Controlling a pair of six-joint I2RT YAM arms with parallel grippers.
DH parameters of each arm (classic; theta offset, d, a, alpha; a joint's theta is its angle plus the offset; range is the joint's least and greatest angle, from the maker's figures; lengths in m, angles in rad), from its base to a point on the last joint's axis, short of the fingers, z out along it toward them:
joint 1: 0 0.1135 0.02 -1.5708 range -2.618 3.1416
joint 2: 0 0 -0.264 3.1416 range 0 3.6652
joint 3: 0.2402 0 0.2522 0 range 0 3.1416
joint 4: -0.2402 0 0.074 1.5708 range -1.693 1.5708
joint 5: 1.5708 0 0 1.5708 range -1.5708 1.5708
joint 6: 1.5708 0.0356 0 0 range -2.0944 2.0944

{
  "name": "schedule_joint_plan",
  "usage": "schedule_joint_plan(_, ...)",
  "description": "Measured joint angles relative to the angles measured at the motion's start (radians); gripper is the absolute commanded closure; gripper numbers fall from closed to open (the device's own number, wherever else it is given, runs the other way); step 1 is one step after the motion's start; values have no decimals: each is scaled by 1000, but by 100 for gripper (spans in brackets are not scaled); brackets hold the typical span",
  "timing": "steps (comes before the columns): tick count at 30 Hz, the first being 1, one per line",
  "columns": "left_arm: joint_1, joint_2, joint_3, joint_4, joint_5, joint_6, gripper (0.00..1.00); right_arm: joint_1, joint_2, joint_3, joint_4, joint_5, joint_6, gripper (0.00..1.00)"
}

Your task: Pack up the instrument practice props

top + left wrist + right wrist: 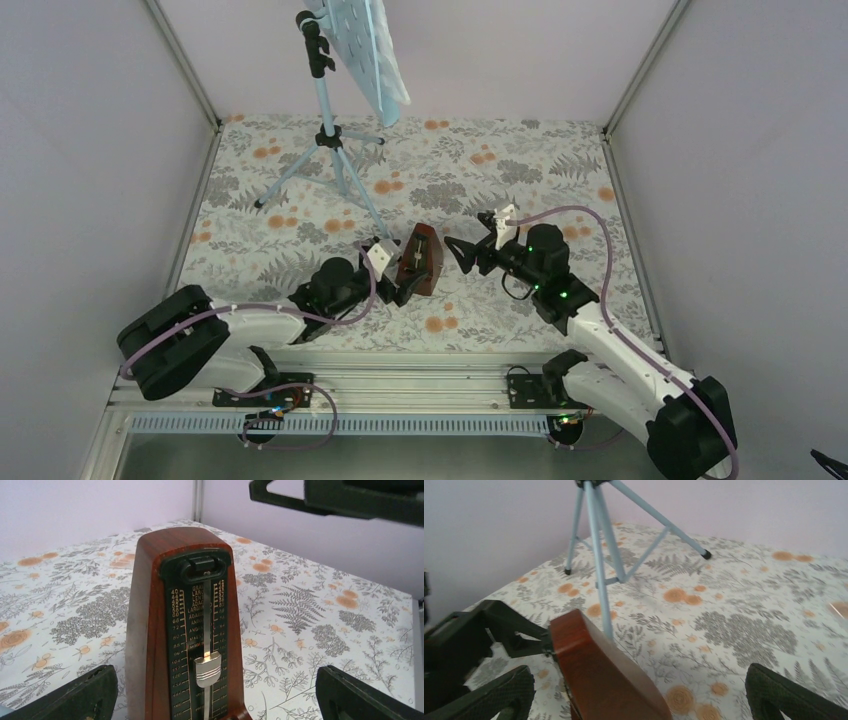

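The instrument practice props in view are a brown wooden metronome [420,260] and a light-blue tripod music stand [327,120] with a hole-dotted plate [362,45]. The metronome [187,625] stands upright on the floral cloth, its dial facing my left gripper [404,273]. That gripper [215,700] is open, one finger on each side of the metronome and apart from it. My right gripper [458,255] faces the metronome's back [604,675]. It is open too [639,700], with the metronome nearer its left finger [494,695].
The stand's legs [599,545] spread over the cloth just behind the metronome, one leg ending close to it. Lilac walls [90,150] close in the left, right and back. A metal rail [400,385] runs along the near edge by the arm bases.
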Motion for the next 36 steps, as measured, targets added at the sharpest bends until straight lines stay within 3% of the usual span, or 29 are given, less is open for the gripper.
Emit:
schedule_joint_plan(11, 18, 11, 95, -141, 3, -38, 25, 0, -56, -48, -35, 153, 128, 0)
schedule_joint_plan(32, 19, 50, 173, -282, -59, -8, 53, 0, -83, -83, -39, 181, 164, 0)
schedule_joint_plan(36, 19, 50, 175, -282, -64, 3, 53, 0, -83, -83, -47, 182, 164, 0)
